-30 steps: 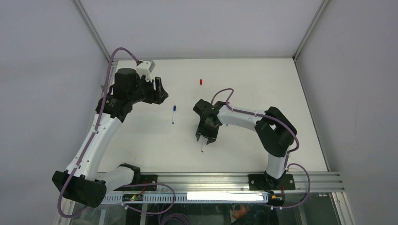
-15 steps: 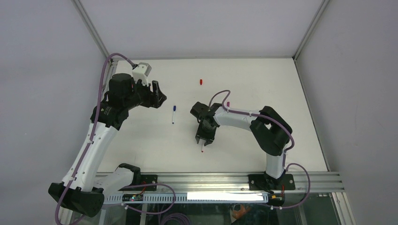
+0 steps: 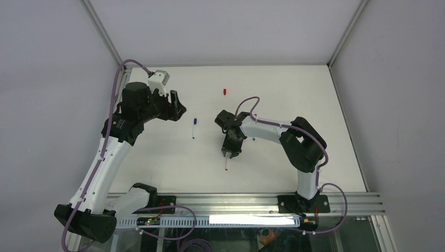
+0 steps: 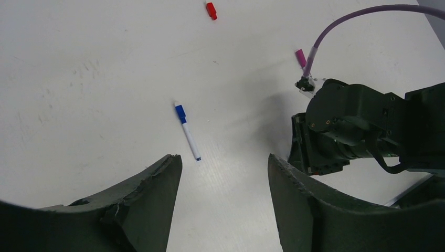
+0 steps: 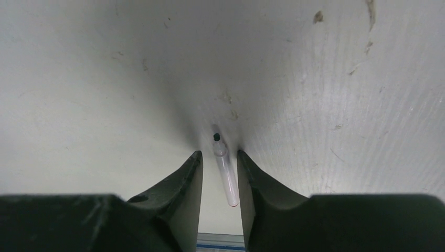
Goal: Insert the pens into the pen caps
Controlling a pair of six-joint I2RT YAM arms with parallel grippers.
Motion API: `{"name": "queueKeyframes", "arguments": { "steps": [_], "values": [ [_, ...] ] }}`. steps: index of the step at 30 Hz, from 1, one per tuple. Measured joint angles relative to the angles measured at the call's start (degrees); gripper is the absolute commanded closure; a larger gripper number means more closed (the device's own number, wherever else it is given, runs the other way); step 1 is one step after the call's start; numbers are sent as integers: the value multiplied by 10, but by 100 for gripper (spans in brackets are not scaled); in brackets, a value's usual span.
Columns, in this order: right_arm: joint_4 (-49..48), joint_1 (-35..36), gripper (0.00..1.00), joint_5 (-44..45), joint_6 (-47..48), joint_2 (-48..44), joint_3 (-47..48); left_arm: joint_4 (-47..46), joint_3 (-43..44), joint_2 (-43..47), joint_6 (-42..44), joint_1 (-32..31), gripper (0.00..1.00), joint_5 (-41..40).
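Observation:
A thin white pen with a red end [image 5: 225, 176] lies on the table between the fingers of my right gripper [image 5: 218, 153]. The jaws stand narrowly apart, with a small gap on each side of the pen. In the top view the pen's red end [image 3: 226, 168] pokes out below the right gripper [image 3: 229, 156]. My left gripper [image 4: 223, 157] is wide open and empty, above the table left of a white pen with a blue cap on one end [image 4: 187, 134]. A red cap [image 4: 211, 10] and a magenta cap [image 4: 300, 58] lie farther off. A third pen, with the magenta cap on one end, is partly hidden under my right arm.
The right arm [image 4: 362, 126] fills the right side of the left wrist view. In the top view the blue-capped pen [image 3: 193, 127] lies between the two grippers, and the red cap [image 3: 224, 91] lies towards the back. Aluminium rails [image 3: 236, 200] edge the table's near side.
My right gripper's jaws have narrowed around the red-ended pen. The left arm swung slightly left a second ago and has held still since.

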State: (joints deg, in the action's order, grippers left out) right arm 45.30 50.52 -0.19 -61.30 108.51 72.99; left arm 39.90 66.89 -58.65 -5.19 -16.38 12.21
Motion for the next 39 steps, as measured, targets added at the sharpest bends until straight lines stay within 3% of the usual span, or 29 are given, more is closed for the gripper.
{"name": "queueKeyframes", "arguments": {
  "steps": [2,8,11,17,31,39],
  "values": [
    [1,-1,76,0,4,1,0,0,0,0,1,0,37,0],
    [8,-1,79,0,14,7,7,0,-1,-2,2,0,36,-2],
    [11,-1,89,-1,19,9,10,0,-3,-2,2,0,36,-2],
    [16,-1,100,-6,39,15,16,0,-3,-2,2,0,35,-3],
    [-7,-2,100,-33,90,20,21,0,-3,-10,3,0,31,-14],
    [-53,-7,100,18,139,12,39,0,-3,-25,3,0,26,-13]
  ]
}}
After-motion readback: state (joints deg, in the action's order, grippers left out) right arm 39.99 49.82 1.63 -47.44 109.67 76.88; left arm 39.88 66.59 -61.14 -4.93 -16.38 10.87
